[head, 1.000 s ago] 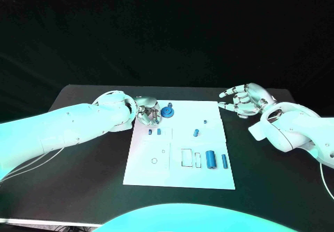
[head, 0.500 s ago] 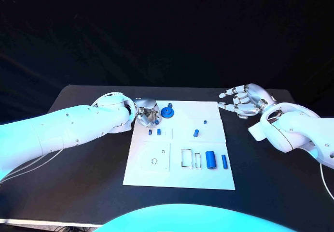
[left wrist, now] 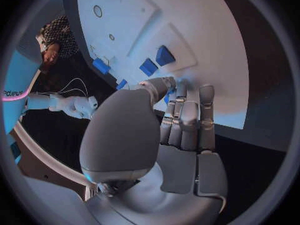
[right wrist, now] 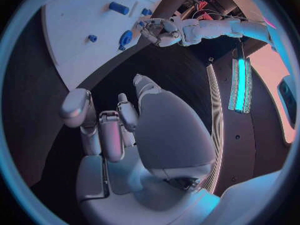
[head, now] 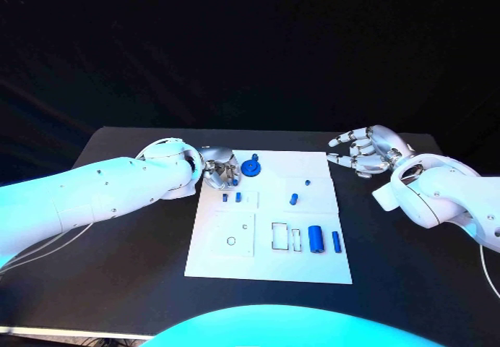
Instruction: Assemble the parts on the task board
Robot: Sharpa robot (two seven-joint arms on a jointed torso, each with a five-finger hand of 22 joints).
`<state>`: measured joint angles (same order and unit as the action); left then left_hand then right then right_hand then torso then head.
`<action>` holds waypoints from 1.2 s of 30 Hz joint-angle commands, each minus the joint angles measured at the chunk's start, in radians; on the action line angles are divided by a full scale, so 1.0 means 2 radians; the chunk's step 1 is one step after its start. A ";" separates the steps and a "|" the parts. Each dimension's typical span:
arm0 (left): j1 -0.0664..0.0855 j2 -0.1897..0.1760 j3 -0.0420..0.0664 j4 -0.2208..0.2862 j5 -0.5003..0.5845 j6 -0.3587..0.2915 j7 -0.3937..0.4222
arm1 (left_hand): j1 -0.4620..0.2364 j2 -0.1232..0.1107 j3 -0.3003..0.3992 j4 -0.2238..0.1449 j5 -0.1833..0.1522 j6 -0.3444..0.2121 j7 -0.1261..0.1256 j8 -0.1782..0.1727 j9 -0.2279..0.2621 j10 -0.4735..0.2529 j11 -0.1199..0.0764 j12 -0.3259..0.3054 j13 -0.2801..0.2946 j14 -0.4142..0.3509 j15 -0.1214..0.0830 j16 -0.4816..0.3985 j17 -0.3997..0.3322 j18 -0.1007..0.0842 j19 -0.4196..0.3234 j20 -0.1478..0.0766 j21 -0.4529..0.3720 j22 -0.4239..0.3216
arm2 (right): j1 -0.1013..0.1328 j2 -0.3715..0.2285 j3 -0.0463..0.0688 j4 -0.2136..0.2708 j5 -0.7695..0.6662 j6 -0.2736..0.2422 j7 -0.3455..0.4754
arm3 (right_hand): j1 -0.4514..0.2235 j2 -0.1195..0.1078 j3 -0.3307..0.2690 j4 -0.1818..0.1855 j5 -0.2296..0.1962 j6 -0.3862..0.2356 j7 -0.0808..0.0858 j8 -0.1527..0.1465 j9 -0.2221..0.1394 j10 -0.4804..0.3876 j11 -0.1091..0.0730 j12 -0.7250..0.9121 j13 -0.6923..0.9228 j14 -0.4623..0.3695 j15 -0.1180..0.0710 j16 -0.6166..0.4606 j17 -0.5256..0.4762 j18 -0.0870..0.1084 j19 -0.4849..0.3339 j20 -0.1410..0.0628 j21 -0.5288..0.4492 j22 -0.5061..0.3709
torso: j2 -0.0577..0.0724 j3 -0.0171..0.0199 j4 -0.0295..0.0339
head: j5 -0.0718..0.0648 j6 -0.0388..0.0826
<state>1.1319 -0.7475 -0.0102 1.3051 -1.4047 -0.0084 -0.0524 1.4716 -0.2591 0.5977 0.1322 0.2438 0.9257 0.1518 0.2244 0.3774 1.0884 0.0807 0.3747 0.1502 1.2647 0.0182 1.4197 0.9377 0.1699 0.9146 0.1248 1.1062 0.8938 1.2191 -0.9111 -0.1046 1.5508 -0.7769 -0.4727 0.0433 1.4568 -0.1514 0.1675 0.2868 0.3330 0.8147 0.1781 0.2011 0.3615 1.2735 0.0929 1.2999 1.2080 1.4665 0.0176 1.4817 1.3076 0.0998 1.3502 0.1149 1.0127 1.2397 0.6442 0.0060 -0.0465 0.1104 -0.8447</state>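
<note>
The white task board lies in the middle of the black table. My left hand is at the board's far left corner with its fingers curled down; it has a small blue piece at its fingertips, beside a blue round part that sits on the board. In the left wrist view the left hand holds its fingertips just over the board, and a sliver of blue shows between thumb and finger. My right hand hovers off the board's far right corner, fingers loosely curled, holding nothing. The right wrist view shows the round part beside the left hand.
Two small blue pieces lie just near of the left hand. Another small piece lies mid-board. A thick blue cylinder and a thin one stand beside rectangular slots. A round hole marks the near left panel.
</note>
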 commanded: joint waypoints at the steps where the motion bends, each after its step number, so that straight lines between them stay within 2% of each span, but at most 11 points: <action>1: 0.000 -0.001 0.000 -0.001 0.003 0.002 0.002 | -0.007 -0.002 0.003 -0.001 -0.001 -0.012 -0.001 -0.010 -0.004 0.002 0.001 -0.005 0.001 -0.001 0.002 0.001 -0.002 0.002 -0.003 0.001 -0.003 -0.001 | 0.000 0.000 0.000 -0.001 -0.008 0.013 -0.004 | -0.002 -0.006 0.004 0.000 -0.001 -0.008 0.001 0.003 -0.002 -0.033 0.000 -0.027 -0.033 0.025 -0.002 -0.007 0.028 0.008 -0.009 0.000 -0.017 -0.009 | 0.000 0.0000 0.0001 | 0.000 0.001; 4: 0.000 -0.003 0.000 -0.003 0.003 0.003 0.000 | -0.008 -0.005 0.003 -0.002 -0.002 -0.029 -0.004 -0.025 -0.013 0.003 0.002 -0.012 0.001 -0.002 0.002 0.001 -0.005 0.002 -0.004 0.001 -0.005 -0.002 | 0.000 0.000 0.000 -0.003 -0.013 0.017 -0.010 | -0.003 -0.009 0.011 0.000 -0.005 -0.016 0.002 0.005 -0.004 -0.110 0.000 -0.116 -0.134 0.014 -0.002 -0.028 -0.003 0.016 -0.029 0.000 -0.066 -0.037 | 0.000 -0.0003 0.0004 | 0.000 0.002; 5: 0.000 -0.003 0.000 -0.004 0.003 0.003 0.000 | -0.008 -0.006 0.003 -0.002 -0.002 -0.032 -0.005 -0.027 -0.015 0.003 0.002 -0.014 0.002 -0.002 0.002 0.001 -0.005 0.002 -0.004 0.001 -0.006 -0.003 | 0.000 0.000 0.000 -0.003 -0.016 0.018 -0.011 | -0.004 -0.011 0.015 0.001 -0.007 -0.017 0.001 0.007 -0.004 -0.155 0.000 -0.172 -0.197 0.008 -0.002 -0.039 -0.018 0.019 -0.037 0.000 -0.090 -0.051 | 0.000 -0.0002 0.0005 | 0.000 0.002; 10: 0.000 -0.006 0.000 -0.007 0.004 0.004 -0.002 | -0.008 -0.006 -0.001 -0.003 -0.001 -0.052 -0.013 -0.042 -0.024 0.005 0.002 -0.021 0.002 -0.003 0.003 0.001 -0.007 0.002 -0.003 0.002 -0.007 -0.003 | -0.001 0.000 0.000 -0.006 -0.033 0.026 -0.020 | -0.009 -0.021 0.029 0.001 -0.014 -0.020 0.003 0.018 -0.005 -0.171 0.002 -0.269 -0.285 -0.004 -0.002 -0.076 -0.063 0.026 -0.047 0.000 -0.147 -0.084 | 0.000 -0.0003 0.0001 | 0.000 0.002; 14: 0.000 -0.007 0.000 -0.009 0.005 0.000 -0.003 | -0.007 -0.005 -0.003 -0.003 -0.001 -0.058 -0.014 -0.045 -0.027 0.005 0.002 -0.023 0.003 -0.003 0.003 0.001 -0.008 0.002 -0.003 0.002 -0.008 -0.003 | -0.001 0.000 0.000 -0.009 -0.054 0.036 -0.027 | -0.015 -0.028 0.033 0.000 -0.021 -0.022 0.011 0.025 -0.007 -0.194 0.013 -0.363 -0.368 -0.003 0.006 -0.086 -0.071 0.026 -0.043 0.006 -0.165 -0.093 | 0.000 -0.0004 0.0000 | 0.000 0.004; 19: 0.000 -0.010 0.001 -0.014 0.011 -0.020 -0.002 | -0.004 -0.002 -0.011 -0.004 0.000 -0.081 -0.017 -0.056 -0.037 0.006 0.003 -0.029 0.004 -0.004 0.003 0.001 -0.010 0.002 -0.003 0.002 -0.010 -0.004 | -0.001 0.002 0.000 -0.013 -0.116 0.052 -0.042 | 0.016 -0.033 0.060 -0.013 -0.020 -0.003 0.010 0.034 -0.010 -0.176 0.012 -0.420 -0.431 0.006 0.006 -0.073 -0.053 0.023 -0.028 0.005 -0.142 -0.077 | -0.001 -0.0002 0.0000 | -0.002 0.006; 22: 0.000 -0.014 0.003 -0.017 0.040 -0.043 0.003 | -0.001 0.001 -0.011 -0.004 0.001 -0.070 -0.013 -0.054 -0.034 0.004 0.004 -0.031 0.004 -0.010 0.003 -0.002 -0.022 0.004 -0.008 0.002 -0.014 -0.009 | -0.002 0.006 0.000 -0.015 -0.166 0.062 -0.050 | 0.031 -0.046 0.110 -0.022 -0.024 0.021 0.006 0.035 -0.016 -0.138 0.011 -0.455 -0.472 0.013 0.000 -0.061 -0.039 0.019 -0.016 0.000 -0.108 -0.051 | 0.000 0.0000 -0.0003 | -0.004 0.008; 25: 0.000 -0.022 0.007 -0.017 0.112 -0.070 0.016 | -0.003 0.000 -0.006 -0.002 -0.001 -0.030 0.006 -0.035 -0.031 0.007 0.006 -0.035 0.006 -0.024 0.005 -0.013 -0.049 0.007 -0.022 0.003 -0.027 -0.023 | -0.004 0.012 0.000 -0.018 -0.229 0.073 -0.058 | 0.039 -0.053 0.147 -0.039 -0.027 0.038 -0.002 0.034 -0.021 -0.116 0.003 -0.476 -0.495 0.014 -0.001 -0.059 -0.036 0.017 -0.014 -0.005 -0.088 -0.034 | -0.001 0.0004 -0.0012 | -0.008 0.010; 29: 0.000 -0.040 0.010 -0.009 0.269 -0.083 0.063 | -0.009 -0.004 -0.003 0.001 -0.001 -0.002 0.016 -0.018 -0.030 -0.010 0.018 -0.040 0.006 -0.115 0.015 -0.080 -0.190 0.006 -0.038 0.011 -0.049 -0.034 | -0.007 0.024 0.000 -0.024 -0.303 0.085 -0.069 | 0.023 -0.062 0.170 -0.052 -0.033 0.049 -0.006 0.030 -0.025 -0.101 0.001 -0.501 -0.518 0.015 -0.002 -0.058 -0.034 0.015 -0.016 -0.008 -0.080 -0.022 | 0.000 0.0010 -0.0007 | -0.013 0.013; 31: 0.000 -0.053 0.011 0.002 0.355 -0.073 0.091 | -0.020 -0.003 -0.008 0.009 0.000 -0.007 0.017 -0.018 -0.031 -0.015 0.020 -0.037 0.008 -0.122 0.017 -0.091 -0.202 0.007 -0.039 0.014 -0.059 -0.040 | -0.008 0.032 0.000 -0.028 -0.336 0.091 -0.075 | 0.017 -0.064 0.173 -0.055 -0.036 0.052 -0.007 0.029 -0.026 -0.099 0.000 -0.509 -0.524 0.016 -0.003 -0.057 -0.033 0.015 -0.016 -0.009 -0.078 -0.019 | 0.000 0.0005 -0.0003 | -0.015 0.014; 36: 0.001 -0.074 0.013 0.028 0.486 -0.049 0.140 | -0.020 -0.002 -0.021 0.008 0.001 -0.012 0.018 -0.014 -0.032 -0.022 0.021 -0.023 0.016 -0.133 0.019 -0.103 -0.209 0.007 -0.041 0.016 -0.077 -0.051 | -0.012 0.051 0.000 -0.041 -0.387 0.100 -0.086 | 0.004 -0.068 0.174 -0.060 -0.044 0.055 -0.008 0.028 -0.027 -0.105 0.002 -0.525 -0.536 0.017 -0.001 -0.056 -0.031 0.015 -0.016 -0.008 -0.077 -0.016 | 0.001 0.0002 0.0007 | -0.020 0.015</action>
<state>1.1323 -0.8870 0.0132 1.3401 -0.7787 -0.1267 0.0909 1.4321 -0.2696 0.5611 0.1485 0.2438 0.9065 0.1896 0.1908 0.3150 1.0527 0.1222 0.3243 0.1794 1.0068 0.0543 1.2195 0.5235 0.1698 0.8358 0.1535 0.9613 0.7968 1.1984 -0.8216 -0.1045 1.4779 -1.3814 -0.3258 -0.0905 1.4775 -0.2858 0.5139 0.1724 0.2498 0.9184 0.1641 0.2628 0.3078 1.0677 0.0935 0.2578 0.1411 1.4648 0.0191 1.3661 1.2435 0.1395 1.3178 0.1053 0.8537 1.2053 0.6441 0.0066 -0.0471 0.0770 -0.8166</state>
